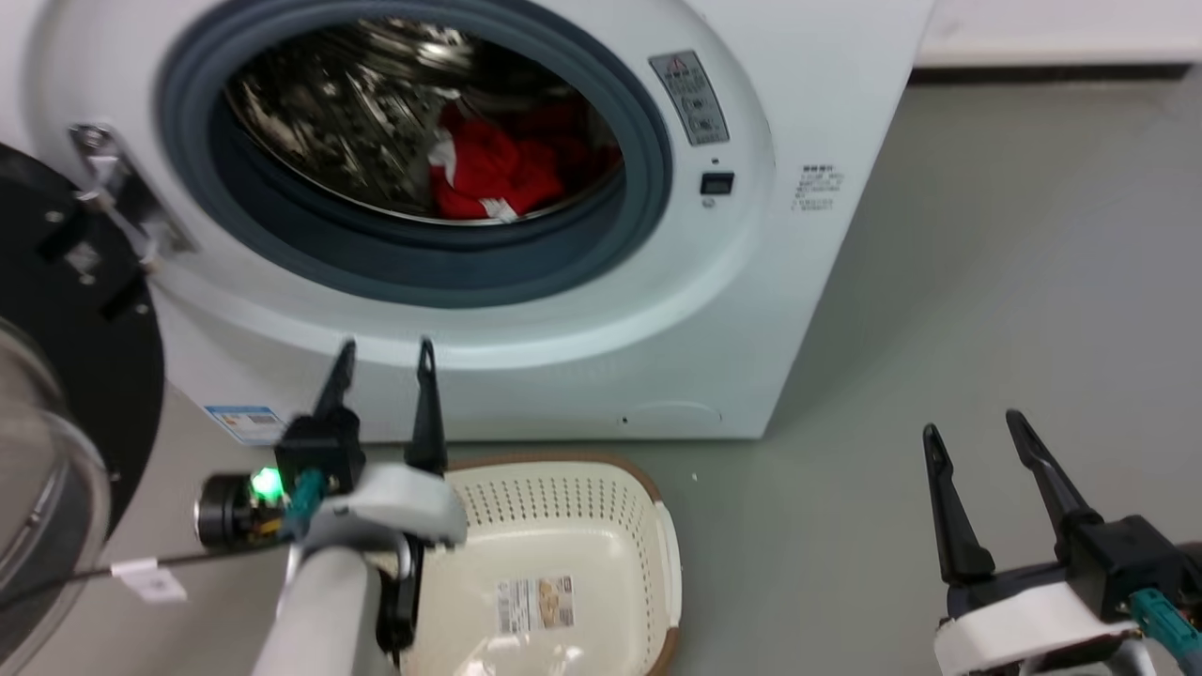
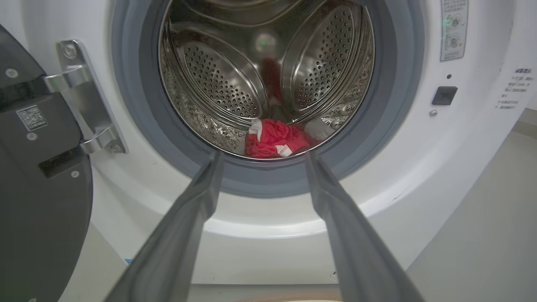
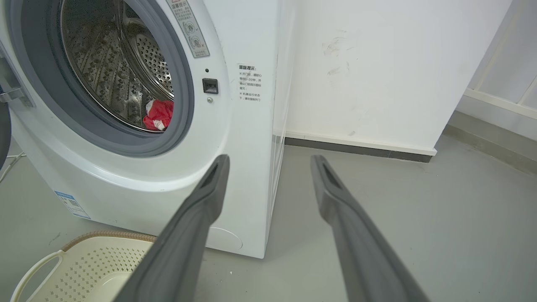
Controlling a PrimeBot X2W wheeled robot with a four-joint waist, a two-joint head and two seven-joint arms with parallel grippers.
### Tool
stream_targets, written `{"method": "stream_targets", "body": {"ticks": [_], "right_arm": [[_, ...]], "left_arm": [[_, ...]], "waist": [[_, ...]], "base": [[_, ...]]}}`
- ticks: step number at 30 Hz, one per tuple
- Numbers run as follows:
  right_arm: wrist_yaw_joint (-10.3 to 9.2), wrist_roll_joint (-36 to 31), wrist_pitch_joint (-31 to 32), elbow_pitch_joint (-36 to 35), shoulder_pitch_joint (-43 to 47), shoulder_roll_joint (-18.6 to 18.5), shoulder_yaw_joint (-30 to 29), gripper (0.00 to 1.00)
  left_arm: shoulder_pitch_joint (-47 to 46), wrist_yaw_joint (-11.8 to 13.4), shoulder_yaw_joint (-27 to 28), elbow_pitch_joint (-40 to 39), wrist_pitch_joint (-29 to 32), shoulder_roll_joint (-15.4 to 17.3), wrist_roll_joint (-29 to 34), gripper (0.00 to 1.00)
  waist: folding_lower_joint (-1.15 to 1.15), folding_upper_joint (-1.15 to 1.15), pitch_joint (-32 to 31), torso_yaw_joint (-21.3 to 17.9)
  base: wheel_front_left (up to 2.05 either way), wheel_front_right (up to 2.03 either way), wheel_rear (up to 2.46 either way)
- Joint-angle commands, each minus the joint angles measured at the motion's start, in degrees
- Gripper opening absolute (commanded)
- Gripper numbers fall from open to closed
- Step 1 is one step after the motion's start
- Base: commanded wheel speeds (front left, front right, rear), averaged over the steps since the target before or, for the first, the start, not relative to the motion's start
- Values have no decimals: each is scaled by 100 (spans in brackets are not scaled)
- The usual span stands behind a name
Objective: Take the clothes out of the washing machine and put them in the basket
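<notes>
The red clothes (image 1: 493, 169) with white trim lie at the bottom front of the steel drum of the white washing machine (image 1: 714, 310), also seen as the clothes (image 2: 272, 140) and the clothes (image 3: 158, 114). The cream basket (image 1: 563, 526) stands on the floor just below the porthole; its rim shows as the basket (image 3: 84, 260). My left gripper (image 1: 387, 355) is open, held in front of the machine below the porthole, outside the drum and pointing at the clothes. My right gripper (image 1: 972, 427) is open, well above the floor to the front right of the machine.
The black-rimmed glass door (image 1: 66, 394) hangs open at the left on its metal hinge (image 2: 86, 100). Grey floor (image 1: 986, 282) stretches to the right of the machine. A white wall (image 3: 377, 67) with a dark skirting stands behind.
</notes>
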Motion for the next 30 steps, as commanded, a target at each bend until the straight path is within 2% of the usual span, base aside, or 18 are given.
{"method": "stream_targets", "body": {"ticks": [1, 11, 20, 30], "right_arm": [[-4, -57, 4, -44, -173, 12, 26, 100], [-4, 63, -143, -52, -763, 12, 283, 100], [-4, 272, -415, 199, -1239, 14, 589, 100], [-4, 566, -683, 616, -1588, 15, 873, 100]], "left_arm": [[-315, 31, 74, 95, -16, 14, -9, 100], [-2088, -12, 374, 1170, -16, 421, 33, 100], [-3702, -151, 465, 2485, 172, 1108, 78, 100], [-5310, -405, 391, 3393, 879, 1906, 172, 100]], "waist": [[0, 0, 453, -236], [0, 0, 1659, -805], [0, 0, 2465, -1251], [0, 0, 2967, -1702]], "base": [[0, 0, 0], [0, 0, 0], [0, 0, 0], [0, 0, 0]]}}
